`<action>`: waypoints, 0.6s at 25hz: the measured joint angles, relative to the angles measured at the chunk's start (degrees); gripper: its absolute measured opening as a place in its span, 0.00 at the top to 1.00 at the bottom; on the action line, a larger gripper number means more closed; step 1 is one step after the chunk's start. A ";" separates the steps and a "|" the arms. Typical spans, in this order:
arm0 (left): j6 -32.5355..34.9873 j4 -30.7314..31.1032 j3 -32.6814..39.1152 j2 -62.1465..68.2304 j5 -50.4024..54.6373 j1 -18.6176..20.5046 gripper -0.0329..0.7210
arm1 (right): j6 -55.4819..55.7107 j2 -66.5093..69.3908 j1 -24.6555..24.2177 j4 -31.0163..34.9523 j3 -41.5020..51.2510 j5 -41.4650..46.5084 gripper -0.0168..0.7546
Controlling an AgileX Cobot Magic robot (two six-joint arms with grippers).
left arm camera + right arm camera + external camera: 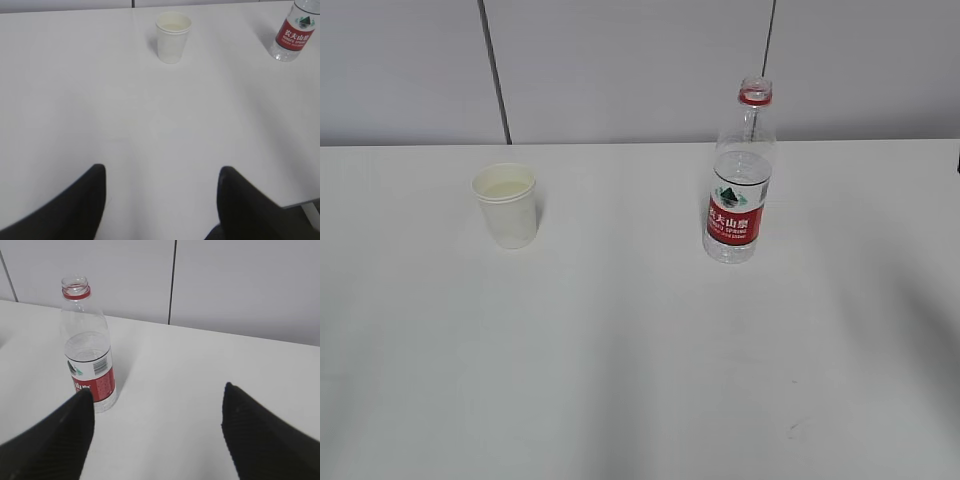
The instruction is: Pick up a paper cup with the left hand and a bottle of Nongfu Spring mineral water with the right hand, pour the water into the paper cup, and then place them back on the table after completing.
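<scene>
Well ahead of left pincer point(162, 200): cup point(173, 37).

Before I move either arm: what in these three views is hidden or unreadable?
- Paper cup: contents, if any, too faint in exterior and left wrist views.
- Bottle: top cut off by the left wrist frame edge.
- Bottle label: small print too small.
- Left tool, right tool: only blurred fingertips show; arms absent from the exterior view.
</scene>
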 joint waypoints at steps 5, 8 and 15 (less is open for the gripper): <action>0.00 0.05 0.00 0.00 0.02 0.00 0.38 | 0.00 0.00 0.00 0.00 0.00 0.00 0.22; 0.00 0.06 0.00 0.00 0.02 0.00 0.38 | 0.00 0.00 0.00 0.00 0.00 0.08 0.22; 0.04 0.11 0.00 0.00 0.02 0.00 0.38 | 0.00 0.00 0.00 0.00 0.00 0.08 0.22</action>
